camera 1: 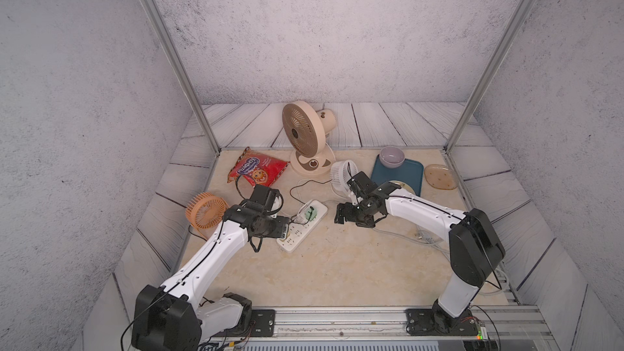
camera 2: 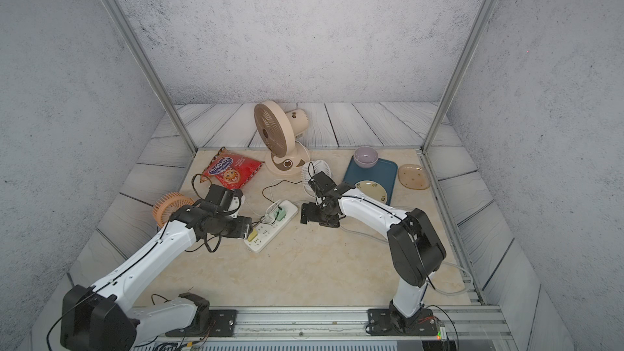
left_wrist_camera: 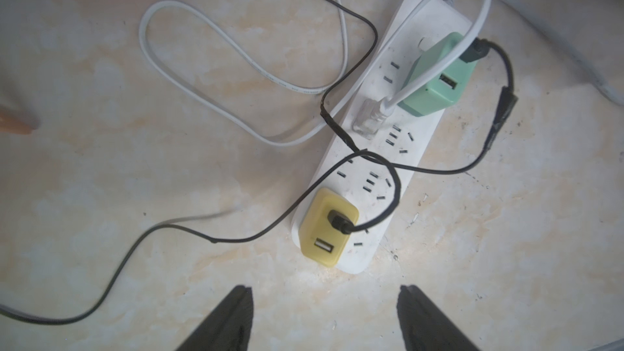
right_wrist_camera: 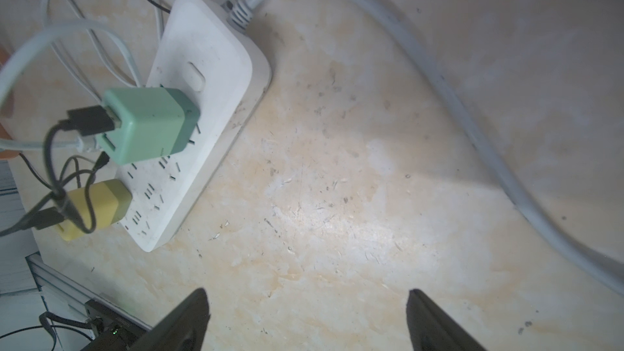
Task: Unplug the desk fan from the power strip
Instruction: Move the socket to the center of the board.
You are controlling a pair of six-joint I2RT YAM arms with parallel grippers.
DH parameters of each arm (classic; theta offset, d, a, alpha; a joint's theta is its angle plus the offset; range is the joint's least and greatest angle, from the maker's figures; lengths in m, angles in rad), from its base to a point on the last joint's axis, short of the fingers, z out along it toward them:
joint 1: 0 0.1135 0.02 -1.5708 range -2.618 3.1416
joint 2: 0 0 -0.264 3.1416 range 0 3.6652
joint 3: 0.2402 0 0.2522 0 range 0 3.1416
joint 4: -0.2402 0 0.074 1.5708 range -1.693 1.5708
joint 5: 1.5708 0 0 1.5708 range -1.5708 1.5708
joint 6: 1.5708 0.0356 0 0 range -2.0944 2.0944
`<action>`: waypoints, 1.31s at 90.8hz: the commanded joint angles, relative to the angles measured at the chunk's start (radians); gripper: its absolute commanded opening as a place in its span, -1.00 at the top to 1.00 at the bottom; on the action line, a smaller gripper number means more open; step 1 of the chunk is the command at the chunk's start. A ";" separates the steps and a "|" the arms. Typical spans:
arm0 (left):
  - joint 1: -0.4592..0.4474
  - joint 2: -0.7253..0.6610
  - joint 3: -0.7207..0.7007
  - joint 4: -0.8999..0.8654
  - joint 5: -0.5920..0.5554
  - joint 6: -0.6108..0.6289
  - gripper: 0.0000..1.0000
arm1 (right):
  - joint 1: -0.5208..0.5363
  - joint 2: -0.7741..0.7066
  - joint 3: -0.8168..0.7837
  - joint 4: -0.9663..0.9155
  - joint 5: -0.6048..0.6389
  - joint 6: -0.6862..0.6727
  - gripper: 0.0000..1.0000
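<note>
The white power strip (camera 1: 305,222) (camera 2: 274,226) lies slanted mid-table, with its grey cable (right_wrist_camera: 439,72) leaving the far end. A green adapter (left_wrist_camera: 435,86) (right_wrist_camera: 148,126) and a yellow adapter (left_wrist_camera: 327,227) (right_wrist_camera: 98,204) sit in it, each with a black lead. A clear plug (left_wrist_camera: 369,119) carries a flat white lead. The beige desk fan (camera 1: 304,136) stands at the back; I cannot tell which plug is its own. My left gripper (left_wrist_camera: 326,287) (camera 1: 286,228) hovers open and empty by the strip's yellow-adapter end. My right gripper (right_wrist_camera: 308,291) (camera 1: 342,214) is open and empty, right of the strip.
A small white fan (camera 1: 341,172) stands beside the beige one, and an orange fan (camera 1: 206,214) lies at the left edge. A red cookie bag (camera 1: 258,170) is behind the strip. At the back right are a blue tray (camera 1: 410,172), a bowl (camera 1: 391,157) and a plate (camera 1: 440,177).
</note>
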 commanded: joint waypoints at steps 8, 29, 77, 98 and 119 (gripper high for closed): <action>-0.019 0.098 0.046 0.035 -0.089 0.138 -0.47 | -0.015 -0.076 -0.019 -0.017 0.041 0.011 -0.85; -0.019 0.187 0.090 0.016 -0.021 0.247 -0.12 | -0.029 -0.111 -0.030 -0.038 0.073 -0.003 -0.85; -0.021 0.278 0.069 0.018 0.060 0.233 0.15 | -0.050 -0.154 -0.057 -0.036 0.095 -0.011 -0.85; -0.057 0.259 0.061 0.020 0.046 0.185 0.41 | -0.053 -0.175 -0.085 -0.012 0.083 0.019 -0.85; -0.138 0.231 0.043 0.015 0.008 0.064 0.56 | -0.056 -0.197 -0.150 0.076 0.016 0.136 -0.83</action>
